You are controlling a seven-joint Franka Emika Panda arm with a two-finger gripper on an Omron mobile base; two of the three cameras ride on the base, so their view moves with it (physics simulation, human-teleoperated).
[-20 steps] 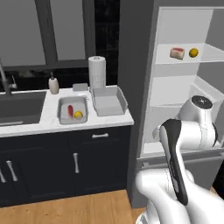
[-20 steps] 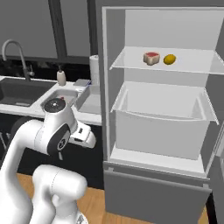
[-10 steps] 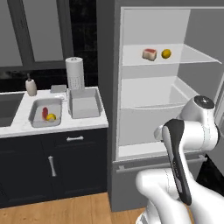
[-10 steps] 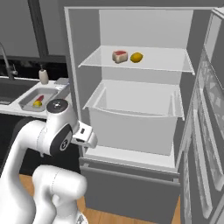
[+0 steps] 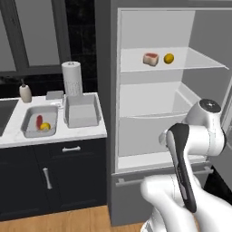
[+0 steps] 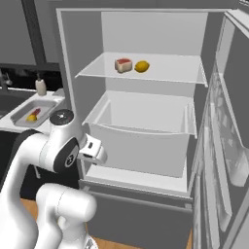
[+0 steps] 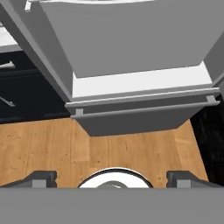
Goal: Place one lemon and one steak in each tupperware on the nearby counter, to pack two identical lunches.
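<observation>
Claw (image 7: 112,177) wide apart, holds nothing, low in frame. Steak (image 5: 151,59) and lemon (image 5: 168,58) on fridge shelf, upper right. Lift arm high, grab one gently.

The hand view looks down at the lower front of an open white fridge (image 7: 144,83). A large pale-grey plastic drawer bin (image 7: 131,30) with sloping walls takes up the top of the view, above a flat white ledge (image 7: 140,82). Under the ledge runs a grey bottom drawer front with a long bar handle (image 7: 144,109). Below it lies a warm-toned wooden plank floor (image 7: 52,144). At the left stands a dark cabinet front (image 7: 26,92) with a silver handle (image 7: 5,101). The gripper (image 7: 111,178) has its two dark fingertips (image 7: 41,178) set wide apart at the lower edge, nothing between them.
</observation>
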